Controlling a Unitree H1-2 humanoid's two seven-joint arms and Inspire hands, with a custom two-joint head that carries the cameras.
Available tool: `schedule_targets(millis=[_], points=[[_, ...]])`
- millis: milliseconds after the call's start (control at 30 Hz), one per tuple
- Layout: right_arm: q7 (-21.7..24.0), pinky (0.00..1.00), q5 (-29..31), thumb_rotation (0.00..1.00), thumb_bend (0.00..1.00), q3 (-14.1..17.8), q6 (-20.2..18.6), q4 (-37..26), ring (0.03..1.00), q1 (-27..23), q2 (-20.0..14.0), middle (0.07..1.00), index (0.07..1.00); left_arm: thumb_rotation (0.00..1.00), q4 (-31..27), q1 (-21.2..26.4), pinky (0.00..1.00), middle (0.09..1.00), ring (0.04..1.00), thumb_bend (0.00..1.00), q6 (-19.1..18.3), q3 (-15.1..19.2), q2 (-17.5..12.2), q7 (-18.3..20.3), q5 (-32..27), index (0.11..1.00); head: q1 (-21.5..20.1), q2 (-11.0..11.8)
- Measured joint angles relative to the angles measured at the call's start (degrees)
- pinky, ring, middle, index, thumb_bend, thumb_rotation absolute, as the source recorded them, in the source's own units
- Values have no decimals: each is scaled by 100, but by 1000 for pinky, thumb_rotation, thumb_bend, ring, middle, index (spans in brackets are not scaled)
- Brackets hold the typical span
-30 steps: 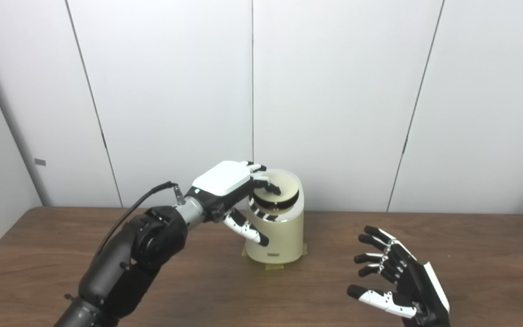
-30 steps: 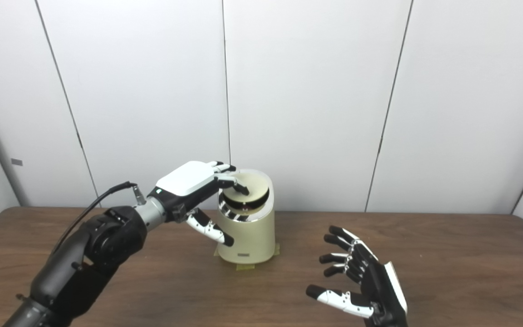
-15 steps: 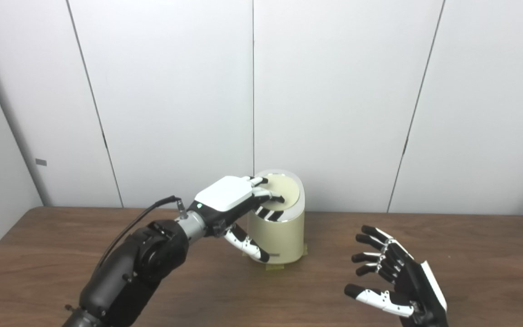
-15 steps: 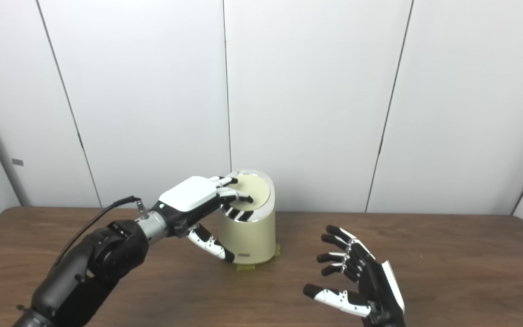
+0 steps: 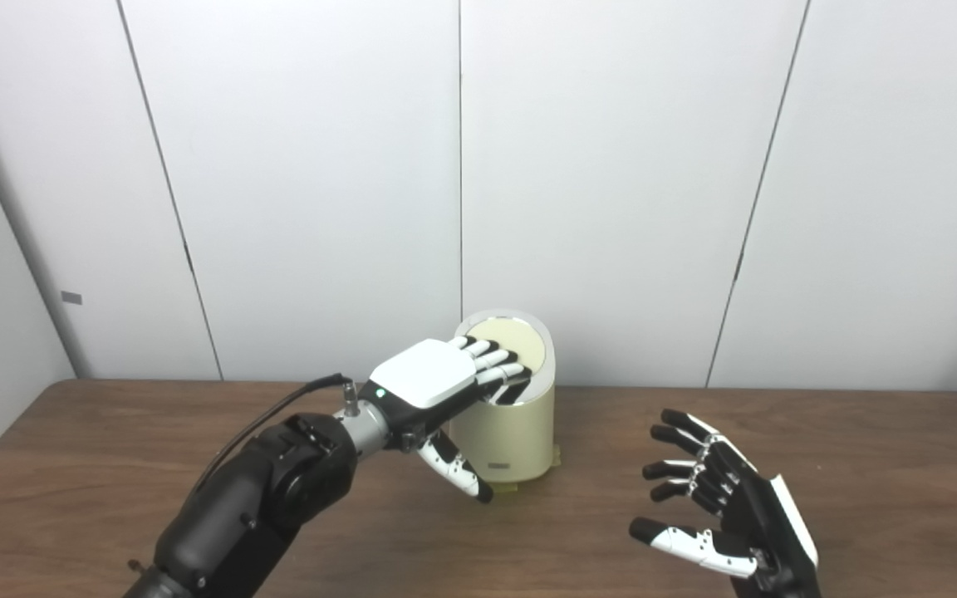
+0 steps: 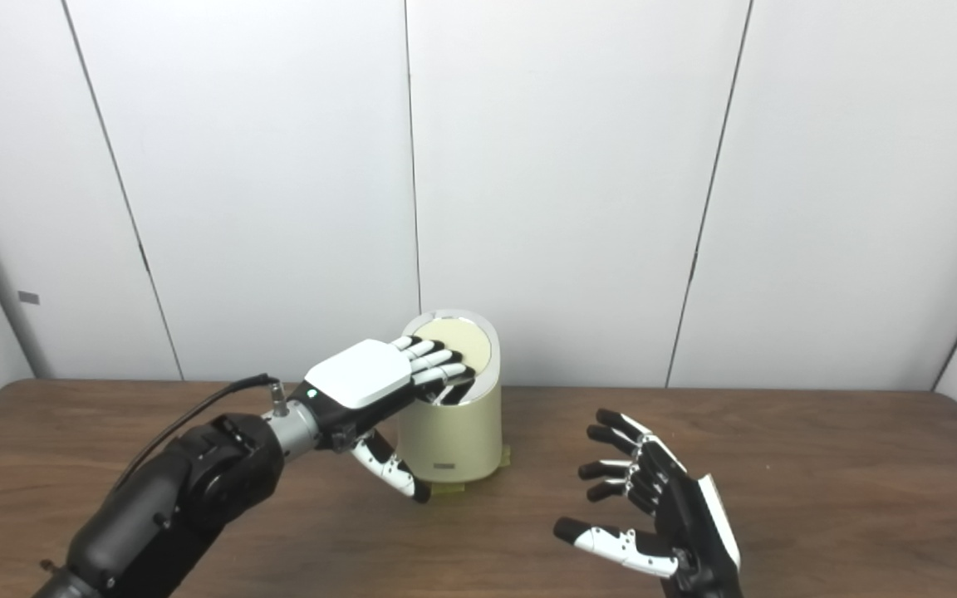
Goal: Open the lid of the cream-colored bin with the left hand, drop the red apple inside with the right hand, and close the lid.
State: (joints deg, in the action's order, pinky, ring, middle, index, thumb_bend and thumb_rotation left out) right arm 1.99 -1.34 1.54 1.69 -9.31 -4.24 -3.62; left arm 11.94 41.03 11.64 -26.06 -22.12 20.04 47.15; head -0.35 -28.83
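I get bright, even, diffuse light, source not visible. Pale grey wall panels [image 5: 611, 166] look flat; soft sheen on the brown wooden table [image 5: 902, 465]. Faint shadows under the hands. Slightly soft focus overall, no motion blur, panel seams lean at the edges.

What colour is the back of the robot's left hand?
White, on the left hand; clearest in the left eye view.

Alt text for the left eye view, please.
The left hand rests with its fingers on the lid of the cream-colored bin, which looks closed. The right hand waits open and empty above the wooden table.
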Motion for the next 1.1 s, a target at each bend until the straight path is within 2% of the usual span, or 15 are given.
schedule_targets(millis=[400, 533, 600, 733, 800, 833, 967, 1100], points=[[-1, 509, -21, 215, 795, -2, -1, 0, 625, -1, 6, 782, 795, 393, -62, 81, 1000, 799, 1000, 984, 11, 43, -44, 59, -163, 791, 9, 0], [-2, 518, -24, 220, 795, -4, -1, 1, 625, -2, 6, 780, 795, 402, -65, 142, 1000, 782, 1000, 985, 11, 46, -64, 64, -212, 776, 0, 0], [-3, 511, -24, 218, 794, -2, -1, 1, 626, -2, 4, 780, 795, 411, -72, 141, 1000, 798, 1000, 966, 11, 49, -76, 62, -215, 794, 0, 0], [-1, 506, -13, 199, 785, -3, 2, 5, 624, -6, 3, 786, 796, 409, -177, 82, 1000, 909, 1000, 906, -8, 118, -86, 17, -196, 904, 9, 26], [-1, 502, -11, 211, 791, -1, 5, 9, 622, -7, 2, 783, 793, 408, -186, -74, 1000, 981, 1000, 854, -42, 269, -49, -152, -181, 980, 18, 26], [-2, 501, -9, 213, 792, 2, 5, 12, 622, -6, 2, 782, 792, 408, -189, -165, 1000, 991, 1000, 847, -84, 379, -1, -279, -174, 990, 26, 18], [-2, 522, -11, 212, 785, -1, 5, 20, 620, -5, 3, 780, 792, 376, -268, -380, 1000, 1000, 1000, 794, -199, 830, 127, -869, -173, 1000, 18, 18], [-4, 517, -16, 216, 786, 4, 3, 18, 621, -5, -1, 776, 790, 333, -723, -527, 978, 978, 1000, 743, -244, 1514, 351, -1380, -627, 986, 26, 18]])
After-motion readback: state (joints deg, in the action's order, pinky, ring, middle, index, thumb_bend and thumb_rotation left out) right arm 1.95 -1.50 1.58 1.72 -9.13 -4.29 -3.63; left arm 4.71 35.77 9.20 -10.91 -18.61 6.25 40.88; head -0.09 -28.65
